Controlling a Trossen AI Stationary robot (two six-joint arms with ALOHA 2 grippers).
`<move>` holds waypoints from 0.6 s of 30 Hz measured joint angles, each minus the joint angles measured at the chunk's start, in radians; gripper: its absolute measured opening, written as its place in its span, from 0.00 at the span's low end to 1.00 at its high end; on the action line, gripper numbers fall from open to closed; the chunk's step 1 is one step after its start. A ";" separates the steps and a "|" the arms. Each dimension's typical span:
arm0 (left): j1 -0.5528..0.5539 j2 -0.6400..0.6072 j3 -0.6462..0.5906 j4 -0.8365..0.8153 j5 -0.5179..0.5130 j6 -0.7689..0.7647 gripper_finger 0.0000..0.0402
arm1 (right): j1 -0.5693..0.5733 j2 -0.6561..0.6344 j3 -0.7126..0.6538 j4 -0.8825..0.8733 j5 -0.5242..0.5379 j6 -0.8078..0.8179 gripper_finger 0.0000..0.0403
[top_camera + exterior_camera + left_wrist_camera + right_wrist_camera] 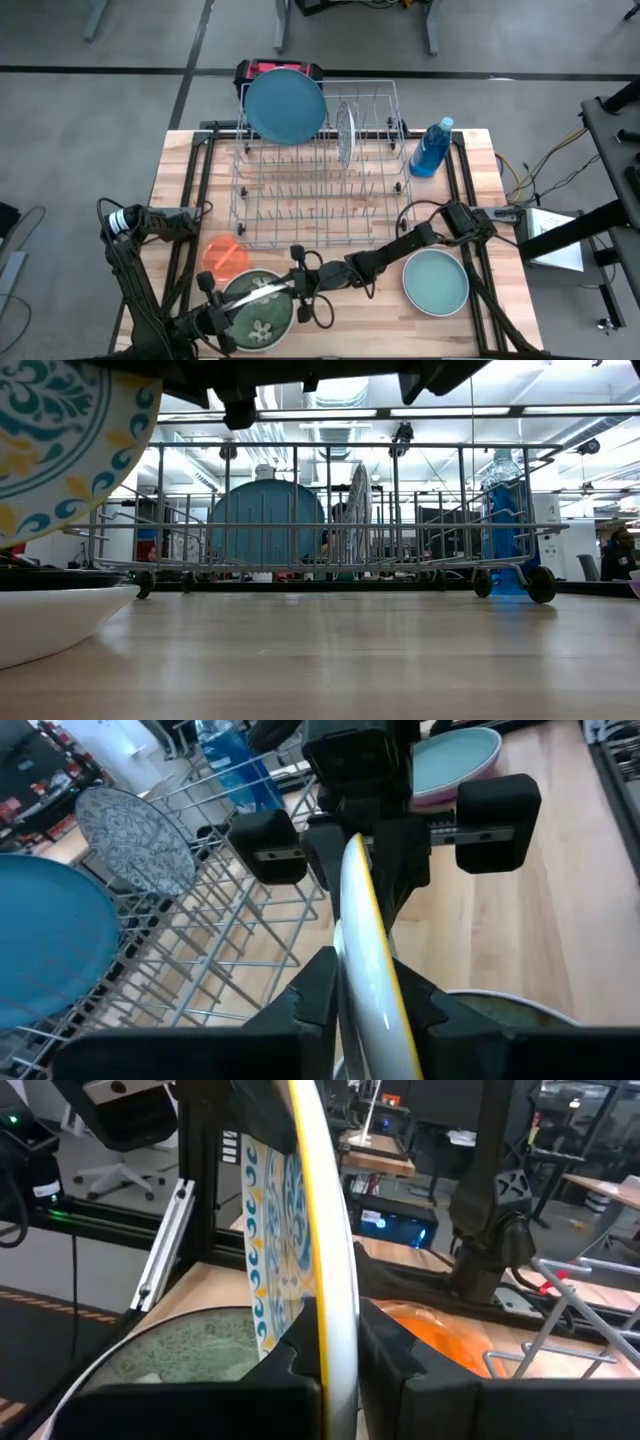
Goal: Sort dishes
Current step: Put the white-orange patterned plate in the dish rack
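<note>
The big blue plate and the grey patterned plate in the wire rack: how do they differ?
The big blue plate is plain and solid blue; the grey patterned plate carries a fine grey-and-white pattern. The blue plate is clearly larger. In the high view the blue plate leans at the rack's far-left end showing its face, while the patterned plate stands nearly edge-on, further right. Both are round and stand in the rack's back row.

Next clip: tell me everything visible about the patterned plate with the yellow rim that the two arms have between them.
The patterned plate is round, white and glossy, with a blue and yellow floral pattern on its face and a thin yellow rim. It is lifted on edge, roughly upright, at the table's near edge above the green speckled dish. Both pincers grip its rim: the left pincer from one side, the right pincer from the opposite side, each closed on the edge. It looks like ceramic or melamine; I cannot tell which.
</note>
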 joint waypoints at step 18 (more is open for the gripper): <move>-0.018 -0.001 0.134 -0.003 0.169 0.114 0.47 | 0.027 -0.052 0.002 -0.041 0.012 -0.093 0.03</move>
